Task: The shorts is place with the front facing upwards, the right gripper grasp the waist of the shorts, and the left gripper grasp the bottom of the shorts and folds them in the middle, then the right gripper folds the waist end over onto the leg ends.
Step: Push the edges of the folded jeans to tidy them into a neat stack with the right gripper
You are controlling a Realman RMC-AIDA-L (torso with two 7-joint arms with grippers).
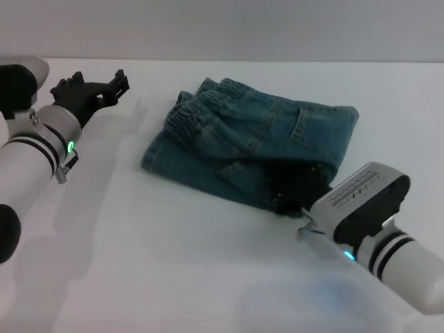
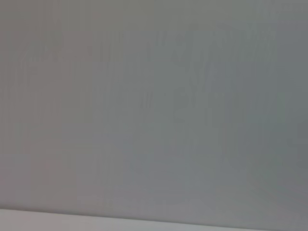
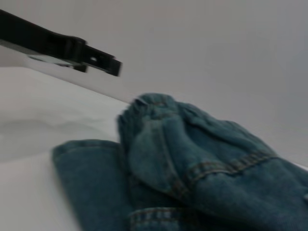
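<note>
The shorts [image 1: 257,149] lie folded in a compact bundle on the white desk [image 1: 173,263], near its middle. The waist of the shorts [image 1: 208,111], with its puckered band, rests on top, toward the far left of the bundle. The right claw [image 1: 295,191] is at the near right edge of the denim; its fingers are hidden against the dark cloth, so I cannot tell their state. The left claw [image 1: 104,87] hovers well apart on the left, released and holding nothing.
</note>
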